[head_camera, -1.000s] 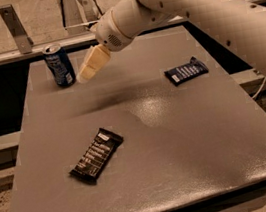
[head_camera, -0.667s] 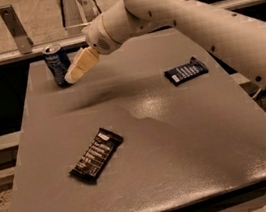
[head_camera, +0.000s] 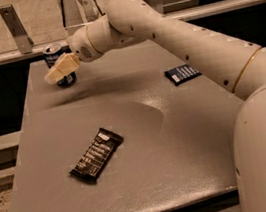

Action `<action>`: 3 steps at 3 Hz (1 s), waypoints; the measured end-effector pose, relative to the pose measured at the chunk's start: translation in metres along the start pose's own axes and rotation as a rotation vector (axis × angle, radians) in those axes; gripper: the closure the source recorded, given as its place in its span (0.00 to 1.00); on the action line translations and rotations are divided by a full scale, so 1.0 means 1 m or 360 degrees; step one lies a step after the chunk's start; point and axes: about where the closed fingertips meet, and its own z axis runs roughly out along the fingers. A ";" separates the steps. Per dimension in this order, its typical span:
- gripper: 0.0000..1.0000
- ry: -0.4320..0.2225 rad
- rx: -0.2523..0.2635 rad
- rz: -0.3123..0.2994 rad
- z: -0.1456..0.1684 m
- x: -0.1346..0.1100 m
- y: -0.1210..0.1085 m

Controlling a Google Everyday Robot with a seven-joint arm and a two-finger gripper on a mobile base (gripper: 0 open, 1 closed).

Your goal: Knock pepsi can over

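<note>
The can (head_camera: pixel 53 52) stands upright at the far left of the table (head_camera: pixel 151 186). The gripper (head_camera: pixel 53 76) lies across its front, touching or just short; how wide it is cannot be told

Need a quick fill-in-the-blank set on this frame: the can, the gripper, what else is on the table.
1. The pepsi can stands ___ at a far corner of the table.
2. The gripper hangs right in front of the ___, covering its middle.
3. ___ flat snack bar wrappers lie on the table: a dark wrapper near the camera, a blue wrapper beyond it.
Missing words: upright; pepsi can; two.
</note>
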 end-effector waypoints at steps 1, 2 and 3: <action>0.33 -0.0057 -0.0055 0.0115 0.019 -0.003 0.006; 0.56 -0.0077 -0.0051 0.0158 0.018 -0.002 0.007; 0.79 -0.0077 0.0048 0.0155 -0.012 -0.002 -0.002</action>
